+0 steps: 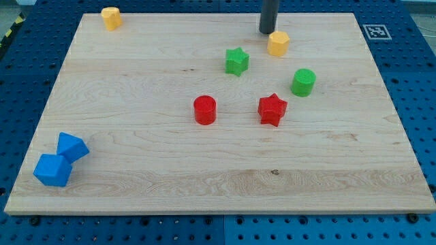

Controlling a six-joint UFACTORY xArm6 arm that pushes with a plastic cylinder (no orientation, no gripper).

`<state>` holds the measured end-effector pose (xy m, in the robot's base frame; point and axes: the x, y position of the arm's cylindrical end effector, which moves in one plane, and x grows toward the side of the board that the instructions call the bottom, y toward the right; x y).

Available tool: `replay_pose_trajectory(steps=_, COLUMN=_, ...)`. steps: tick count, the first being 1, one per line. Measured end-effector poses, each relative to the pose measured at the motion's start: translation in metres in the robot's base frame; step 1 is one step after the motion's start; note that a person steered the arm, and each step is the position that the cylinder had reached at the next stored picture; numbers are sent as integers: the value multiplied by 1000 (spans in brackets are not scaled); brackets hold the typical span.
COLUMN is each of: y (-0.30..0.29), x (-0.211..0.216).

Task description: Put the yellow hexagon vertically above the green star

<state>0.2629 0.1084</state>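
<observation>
The yellow hexagon [278, 43] lies near the view's top, right of centre. The green star [236, 61] lies just below and to its left, a small gap apart. My tip [267, 31] is at the end of the dark rod coming down from the view's top edge. It stands just up and left of the yellow hexagon, very close to it or touching; I cannot tell which. It is above and to the right of the green star.
A second yellow block [111, 18] sits at the board's top left corner. A green cylinder [303, 82], a red star [272, 109] and a red cylinder [204, 109] lie mid-board. Two blue blocks [60, 159] sit at the bottom left. The wooden board [218, 197] rests on a blue pegboard.
</observation>
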Motion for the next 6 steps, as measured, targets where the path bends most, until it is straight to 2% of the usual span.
replay_pose_trajectory(steps=2, y=77, x=20)
replay_pose_trajectory(steps=3, y=116, x=50)
replay_pose_trajectory(steps=4, y=113, x=68)
replay_pose_trajectory(steps=5, y=64, x=64)
replay_pose_trajectory(steps=6, y=40, x=59)
